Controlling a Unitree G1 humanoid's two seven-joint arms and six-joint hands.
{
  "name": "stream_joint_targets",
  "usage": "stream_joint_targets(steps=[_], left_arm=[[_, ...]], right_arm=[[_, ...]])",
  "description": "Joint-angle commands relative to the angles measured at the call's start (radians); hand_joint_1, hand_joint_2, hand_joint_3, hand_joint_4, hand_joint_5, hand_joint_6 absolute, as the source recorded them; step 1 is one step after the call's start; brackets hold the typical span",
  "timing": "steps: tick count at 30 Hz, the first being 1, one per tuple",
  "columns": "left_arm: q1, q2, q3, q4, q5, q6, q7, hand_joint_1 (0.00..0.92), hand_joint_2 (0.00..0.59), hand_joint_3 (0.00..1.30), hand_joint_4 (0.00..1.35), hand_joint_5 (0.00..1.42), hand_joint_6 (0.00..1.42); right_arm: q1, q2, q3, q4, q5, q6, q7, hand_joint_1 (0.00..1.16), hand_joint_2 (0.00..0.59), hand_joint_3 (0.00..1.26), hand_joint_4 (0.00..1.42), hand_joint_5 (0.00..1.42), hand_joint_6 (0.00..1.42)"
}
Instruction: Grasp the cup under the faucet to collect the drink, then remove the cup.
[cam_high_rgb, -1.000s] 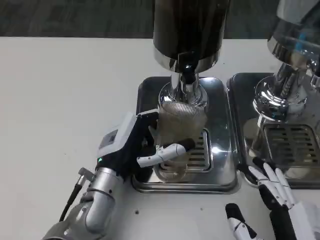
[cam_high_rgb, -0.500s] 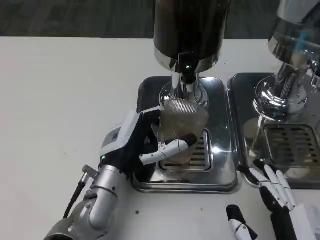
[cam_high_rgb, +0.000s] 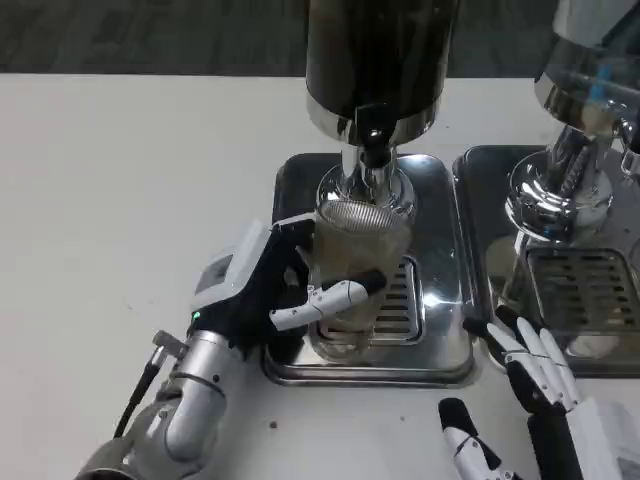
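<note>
Head view: cup (cam_high_rgb: 358, 262) between left-hand fingers (cam_high_rgb: 322, 304)

No text, label, brand or number can be read anywhere. The grey panel on the back of the left hand (cam_high_rgb: 262, 290) is too blurred to make out.

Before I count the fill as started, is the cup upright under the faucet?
Upright. The cup stands on the drip tray below the faucet, rim up, gripped by the left hand. Fill level: cannot tell.

Silver forearm (cam_high_rgb: 185, 410), black cable (cam_high_rgb: 135, 405), white-backed left hand (cam_high_rgb: 265, 290).
</note>
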Motion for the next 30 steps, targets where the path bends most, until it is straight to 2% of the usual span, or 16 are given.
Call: stream_joint_targets(steps=[1, 21, 30], left_arm=[[0.0, 0.014, 0.001, -0.009, -0.005, -0.023, 0.006, 0.215, 0.17, 0.55, 0.68, 0.87, 0.7], [-0.004, 0.031, -0.033, -0.025, 0.056, -0.073, 0.102, 0.218, 0.181, 0.55, 0.68, 0.87, 0.7], [-0.011, 0.033, -0.045, -0.013, 0.057, -0.07, 0.113, 0.22, 0.184, 0.55, 0.67, 0.86, 0.67]], right_arm=[[0.005, 0.004, 0.005, -0.014, -0.013, 0.007, -0.005, 0.25, 0.387, 0.21, 0.07, 0.05, 0.23], [0.001, 0.002, 0.0, -0.015, -0.01, 0.005, -0.009, 0.25, 0.387, 0.21, 0.07, 0.05, 0.25], [0.003, 0.002, -0.001, -0.013, -0.007, 0.001, -0.011, 0.24, 0.387, 0.21, 0.07, 0.05, 0.25]])
